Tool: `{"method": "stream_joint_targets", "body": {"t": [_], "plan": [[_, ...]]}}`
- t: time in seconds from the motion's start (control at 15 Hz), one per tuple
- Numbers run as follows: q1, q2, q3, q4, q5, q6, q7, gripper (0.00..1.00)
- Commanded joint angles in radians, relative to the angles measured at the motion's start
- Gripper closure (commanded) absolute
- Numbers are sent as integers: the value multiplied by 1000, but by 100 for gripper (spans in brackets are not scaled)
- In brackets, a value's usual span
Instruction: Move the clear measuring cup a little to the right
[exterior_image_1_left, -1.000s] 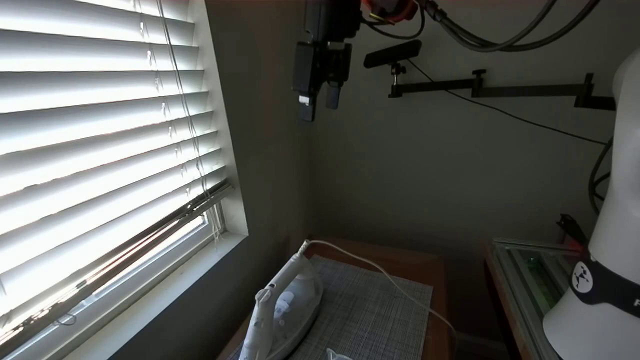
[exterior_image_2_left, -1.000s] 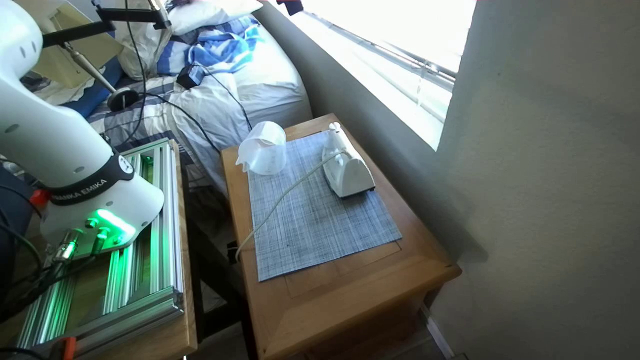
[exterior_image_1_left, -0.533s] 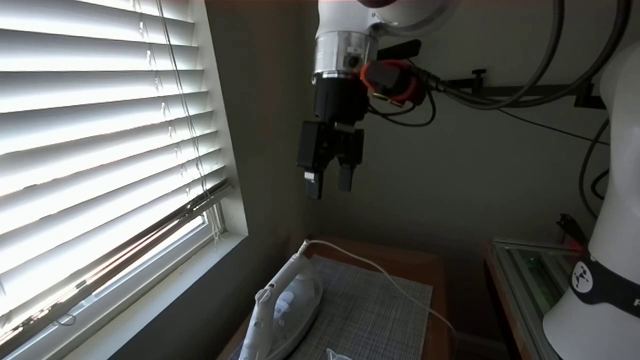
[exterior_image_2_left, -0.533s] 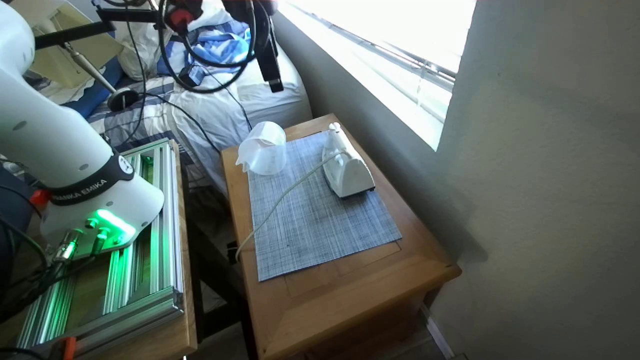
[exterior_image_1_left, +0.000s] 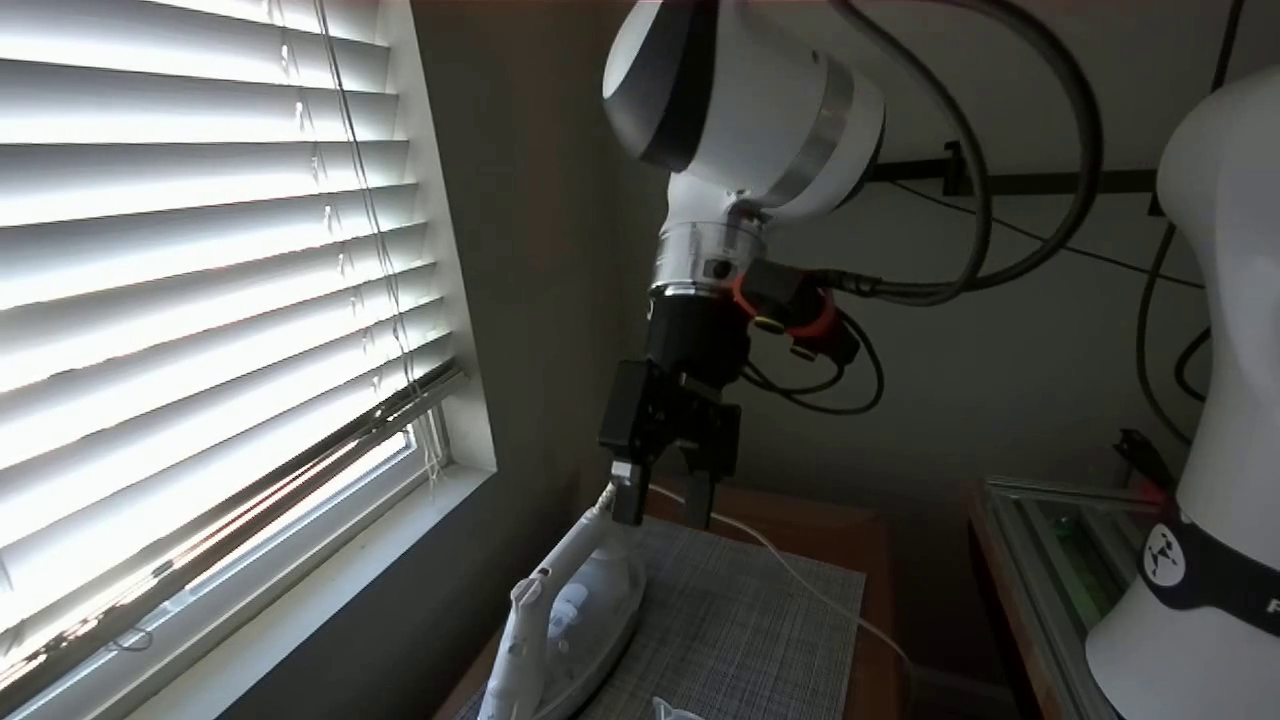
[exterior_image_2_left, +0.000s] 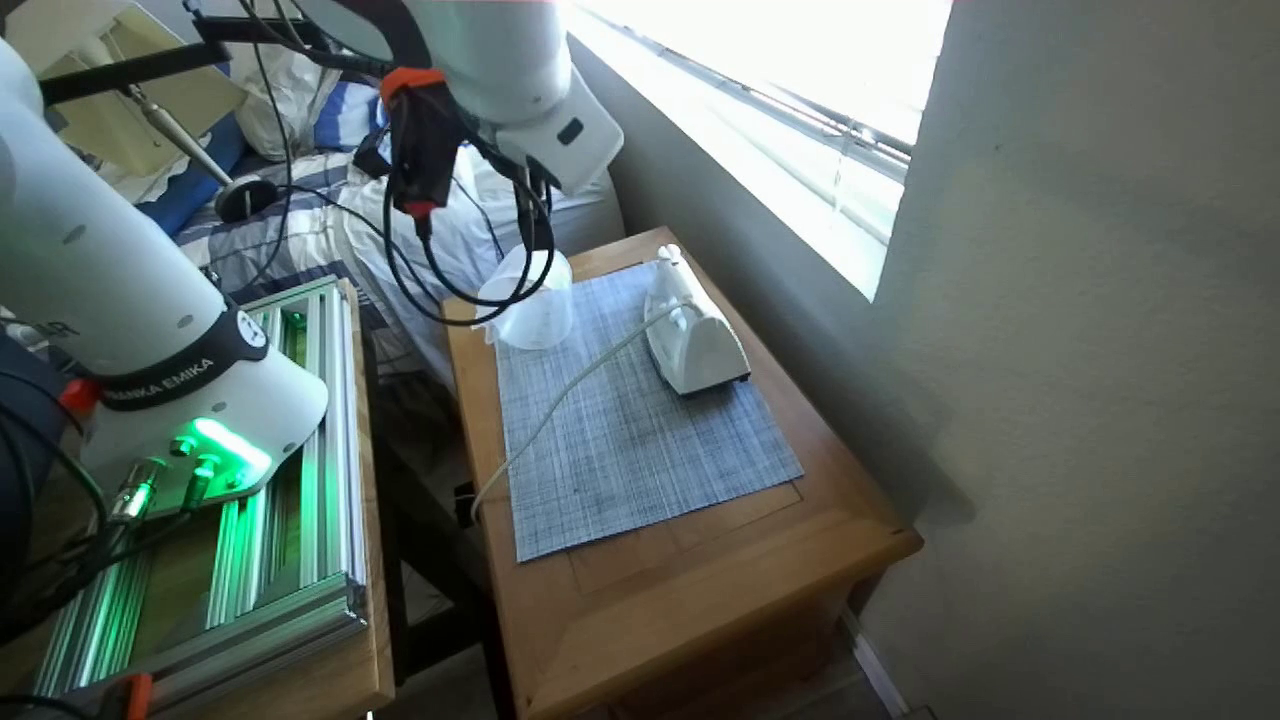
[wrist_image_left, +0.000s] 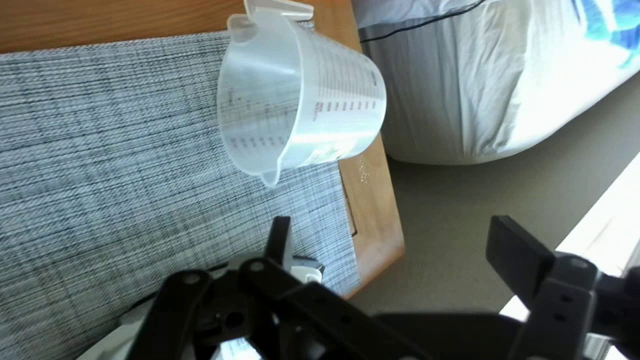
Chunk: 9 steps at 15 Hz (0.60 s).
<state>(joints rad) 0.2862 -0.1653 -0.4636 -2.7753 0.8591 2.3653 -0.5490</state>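
1. The end effector (wrist_image_left: 390, 240) is hovering, jaws standing wide apart!
2. The clear measuring cup (wrist_image_left: 342, 107) is resting on the desk (exterior_image_2_left: 700, 590) near the bed (wrist_image_left: 475, 100), overlapping the placemat (exterior_image_2_left: 640, 470).
3. And the iron (exterior_image_2_left: 700, 350) is sitting nearby!

My 2 fingers (wrist_image_left: 520, 255), matt and smooth
Smooth translucent plastic measuring cup (wrist_image_left: 325, 95), rough woven mat (wrist_image_left: 125, 150), satiny wooden table (exterior_image_2_left: 720, 575), plastic-bodied iron (exterior_image_2_left: 695, 345).

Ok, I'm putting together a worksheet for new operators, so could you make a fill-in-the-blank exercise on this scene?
1. Rather than shut, the gripper stands ____.
2. The measuring cup shares its table with a corded ____.
3. The window is hung with slatted ____.

Missing words: open; iron; blinds.
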Motion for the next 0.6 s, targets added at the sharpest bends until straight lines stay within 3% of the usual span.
{"method": "stream_joint_targets", "body": {"t": [0.0,0.07,0.13,0.27,0.53], "plan": [[-82,162,110,0,252,-64,-260,0],[-101,203,142,9,293,-79,-311,0],[-154,115,179,-2,197,-57,-198,0],[-177,179,223,2,246,-61,-261,0],[-183,203,232,9,258,-60,-279,0]]}}
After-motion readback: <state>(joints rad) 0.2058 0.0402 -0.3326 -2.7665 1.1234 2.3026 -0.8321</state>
